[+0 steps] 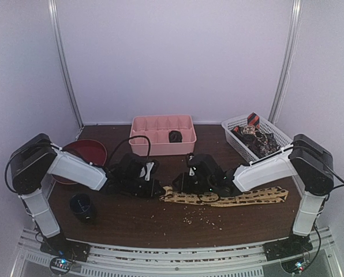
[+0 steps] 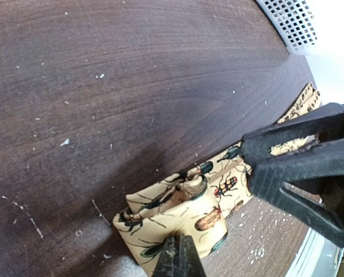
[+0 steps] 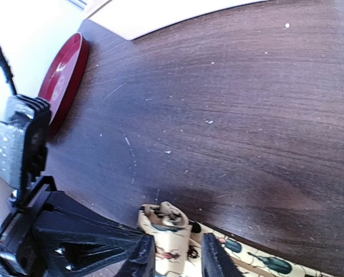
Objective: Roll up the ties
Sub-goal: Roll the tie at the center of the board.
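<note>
Dark wood-grain bench, crumb-flecked; pale walls. Left end effector closed on tan tie. Right end effector narrowly parted astride it.

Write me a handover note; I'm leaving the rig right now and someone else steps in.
Left gripper: shut on the rolled end of the tan tie.
Right gripper: fingers astride the tie just behind the roll; grip unclear.
Done: one dark tie rolled and in the pink box; on the tan tie, only a short roll started; the rest lies flat on the table.
The remaining ties sit in the white basket.
Left: finish this roll, then the others.
</note>
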`<action>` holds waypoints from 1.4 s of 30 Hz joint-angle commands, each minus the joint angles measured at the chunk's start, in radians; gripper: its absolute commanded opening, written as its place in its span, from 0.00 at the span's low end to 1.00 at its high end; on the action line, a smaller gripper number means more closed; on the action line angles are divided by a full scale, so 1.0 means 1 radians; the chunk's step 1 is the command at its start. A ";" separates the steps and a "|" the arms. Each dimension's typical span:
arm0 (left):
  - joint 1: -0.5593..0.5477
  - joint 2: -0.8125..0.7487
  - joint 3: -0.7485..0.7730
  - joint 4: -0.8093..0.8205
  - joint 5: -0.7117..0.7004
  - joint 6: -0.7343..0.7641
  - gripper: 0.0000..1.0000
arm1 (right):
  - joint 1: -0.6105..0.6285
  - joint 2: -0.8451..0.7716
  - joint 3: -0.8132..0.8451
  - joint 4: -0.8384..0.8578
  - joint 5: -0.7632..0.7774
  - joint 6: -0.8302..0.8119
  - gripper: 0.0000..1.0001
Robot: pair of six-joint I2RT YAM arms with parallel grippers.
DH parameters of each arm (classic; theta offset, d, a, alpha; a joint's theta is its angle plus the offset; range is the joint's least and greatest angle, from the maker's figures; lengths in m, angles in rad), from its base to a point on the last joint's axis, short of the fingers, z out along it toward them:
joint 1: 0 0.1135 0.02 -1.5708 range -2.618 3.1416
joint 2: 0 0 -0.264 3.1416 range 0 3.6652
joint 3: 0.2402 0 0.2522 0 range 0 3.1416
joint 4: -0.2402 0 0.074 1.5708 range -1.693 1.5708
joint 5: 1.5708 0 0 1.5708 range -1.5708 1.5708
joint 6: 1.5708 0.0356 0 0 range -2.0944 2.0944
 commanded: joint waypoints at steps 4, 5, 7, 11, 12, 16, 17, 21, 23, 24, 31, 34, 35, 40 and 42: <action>-0.007 0.045 0.019 0.072 0.008 0.019 0.00 | -0.016 0.083 0.046 0.038 -0.067 0.010 0.33; -0.007 0.051 0.028 0.069 0.014 0.021 0.00 | -0.017 0.095 0.048 0.038 -0.076 0.011 0.33; -0.007 0.052 0.035 0.068 0.013 0.018 0.00 | -0.020 0.114 0.049 0.031 -0.092 0.012 0.31; -0.008 0.003 0.041 0.029 -0.042 0.045 0.02 | -0.018 0.137 0.042 0.022 -0.111 0.016 0.24; -0.008 -0.010 0.058 -0.013 -0.073 0.069 0.03 | -0.019 0.139 0.038 0.026 -0.113 0.016 0.23; -0.007 -0.042 0.136 -0.164 -0.172 0.275 0.12 | -0.020 0.139 0.031 0.036 -0.114 0.017 0.22; -0.007 -0.050 0.136 -0.168 -0.172 0.312 0.14 | -0.019 0.140 0.032 0.040 -0.116 0.018 0.22; -0.009 -0.084 0.113 -0.143 -0.087 0.571 0.17 | -0.019 0.137 0.025 0.054 -0.118 0.024 0.22; -0.010 -0.110 0.100 -0.135 -0.085 0.659 0.17 | -0.019 0.135 0.021 0.056 -0.118 0.024 0.22; -0.011 -0.120 0.095 -0.129 -0.083 0.711 0.17 | -0.020 0.133 0.019 0.055 -0.118 0.023 0.22; -0.010 -0.120 0.084 -0.157 0.076 1.187 0.26 | -0.021 0.132 0.014 0.061 -0.113 0.014 0.22; -0.011 -0.072 0.131 -0.239 0.130 1.369 0.93 | -0.021 0.142 0.021 0.069 -0.126 0.012 0.22; -0.010 -0.061 0.131 -0.239 0.131 1.420 0.98 | -0.020 0.146 0.022 0.070 -0.130 0.012 0.22; -0.009 -0.021 0.138 -0.209 0.135 1.530 0.98 | -0.021 0.144 0.013 0.087 -0.136 0.015 0.22; -0.008 0.014 0.150 -0.217 0.148 1.548 0.98 | -0.020 0.142 0.006 0.096 -0.140 0.016 0.22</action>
